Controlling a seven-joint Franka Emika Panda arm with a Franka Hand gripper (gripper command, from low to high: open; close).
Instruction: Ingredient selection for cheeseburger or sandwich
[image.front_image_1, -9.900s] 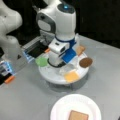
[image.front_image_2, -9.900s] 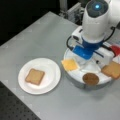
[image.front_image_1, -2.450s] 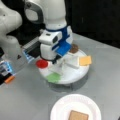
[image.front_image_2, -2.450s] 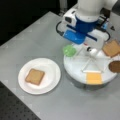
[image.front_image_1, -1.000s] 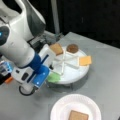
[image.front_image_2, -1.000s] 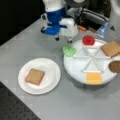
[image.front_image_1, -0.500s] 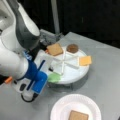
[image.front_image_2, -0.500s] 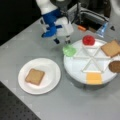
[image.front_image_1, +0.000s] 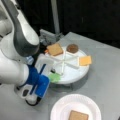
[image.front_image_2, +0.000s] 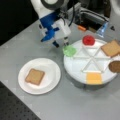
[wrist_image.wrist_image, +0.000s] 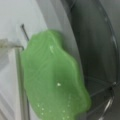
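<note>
A green lettuce piece (image.front_image_2: 69, 50) lies on the rim of the white divided tray (image.front_image_2: 75, 68), at the tray's left in that front view; it also shows as the lettuce (image.front_image_1: 54, 77) and fills the wrist view, lettuce (wrist_image.wrist_image: 55, 77). My gripper (image.front_image_2: 60, 43) hangs just up and left of it, fingers apart, nothing between them. On the tray sit a red tomato disc (image.front_image_2: 88, 40), a toast square (image.front_image_2: 111, 48), a brown patty (image.front_image_2: 115, 66) and a yellow cheese square (image.front_image_2: 94, 78). Another toast square (image.front_image_2: 35, 76) lies on the white plate (image.front_image_2: 51, 82).
Grey table around. Behind the tray stand a metal fixture (image.front_image_2: 91, 17) and an orange item (image.front_image_2: 81, 28). A dark perforated mat (image.front_image_2: 15, 110) edges the table at a front view's bottom left. My arm's bulk (image.front_image_1: 17, 50) fills a front view's left.
Over the last several seconds the gripper has shifted away from the tray's middle to its edge and come beside the lettuce. The lettuce and the other food have stayed put.
</note>
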